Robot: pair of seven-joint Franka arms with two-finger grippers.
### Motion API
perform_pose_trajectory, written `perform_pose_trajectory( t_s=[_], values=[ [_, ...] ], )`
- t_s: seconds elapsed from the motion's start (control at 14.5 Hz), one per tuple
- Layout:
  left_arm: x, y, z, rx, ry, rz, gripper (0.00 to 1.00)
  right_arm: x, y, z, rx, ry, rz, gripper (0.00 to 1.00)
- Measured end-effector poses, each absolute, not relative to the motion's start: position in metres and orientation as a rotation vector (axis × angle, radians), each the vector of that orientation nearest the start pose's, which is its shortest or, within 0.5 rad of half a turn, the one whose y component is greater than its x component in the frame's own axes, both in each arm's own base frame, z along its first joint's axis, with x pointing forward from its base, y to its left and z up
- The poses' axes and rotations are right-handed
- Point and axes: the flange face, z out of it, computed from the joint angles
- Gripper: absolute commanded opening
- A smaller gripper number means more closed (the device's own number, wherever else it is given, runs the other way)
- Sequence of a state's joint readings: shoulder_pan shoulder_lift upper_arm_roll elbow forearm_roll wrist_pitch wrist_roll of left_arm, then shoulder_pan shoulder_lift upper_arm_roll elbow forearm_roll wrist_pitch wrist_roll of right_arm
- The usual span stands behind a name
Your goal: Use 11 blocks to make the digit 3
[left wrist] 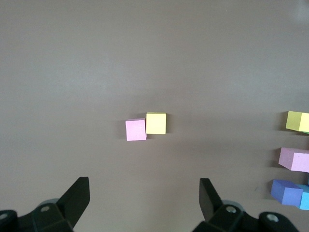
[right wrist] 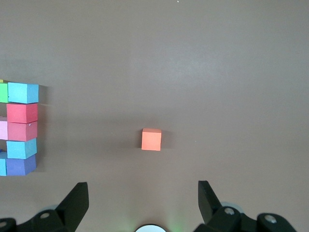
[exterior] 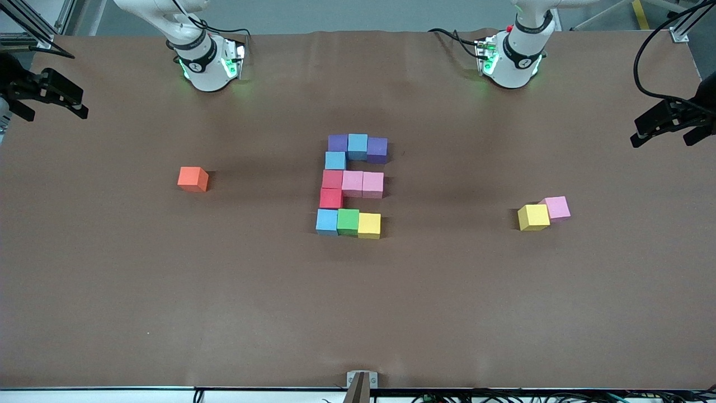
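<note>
Both grippers are hanging spread and empty: left gripper (left wrist: 144, 198) over spare pink cube (exterior: 555, 207) touching spare yellow cube (exterior: 533, 217), right gripper (right wrist: 143, 200) over orange cube (exterior: 193, 179). Mid-table on matte brown cloth (exterior: 168, 291), eleven foam blocks are forming the digit (exterior: 352, 184). Only the front view is showing both bases.

An orange cube (exterior: 193, 179) sits alone on the brown table (exterior: 168, 302), toward the right arm's end. Toward the left arm's end, a spare yellow cube (exterior: 533, 217) and a spare pink cube (exterior: 556, 207) touch, the yellow one nearer the front camera.
</note>
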State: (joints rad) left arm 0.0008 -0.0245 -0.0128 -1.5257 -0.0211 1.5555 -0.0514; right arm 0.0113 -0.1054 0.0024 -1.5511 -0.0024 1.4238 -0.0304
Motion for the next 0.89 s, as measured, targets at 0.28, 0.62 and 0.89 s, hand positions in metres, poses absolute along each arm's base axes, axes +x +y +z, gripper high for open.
perform_pose_trajectory(
  t_s=[0.28, 0.62, 0.89],
  values=[
    [0.5455, -0.0152, 0.6579, -3.163, -0.094, -0.084, 1.00, 0.5051, 0.0067, 0.6768, -3.142, -0.057, 0.034, 1.00],
    [0.5458, -0.0155, 0.6572, -3.163, -0.095, -0.081, 1.00, 0.5051, 0.0055, 0.6768, -3.142, -0.030, 0.035, 1.00],
    [0.5461, -0.0159, 0.6567, -3.163, -0.094, -0.079, 1.00, 0.5051, 0.0059, 0.6768, -3.138, -0.030, 0.035, 1.00]
  ],
)
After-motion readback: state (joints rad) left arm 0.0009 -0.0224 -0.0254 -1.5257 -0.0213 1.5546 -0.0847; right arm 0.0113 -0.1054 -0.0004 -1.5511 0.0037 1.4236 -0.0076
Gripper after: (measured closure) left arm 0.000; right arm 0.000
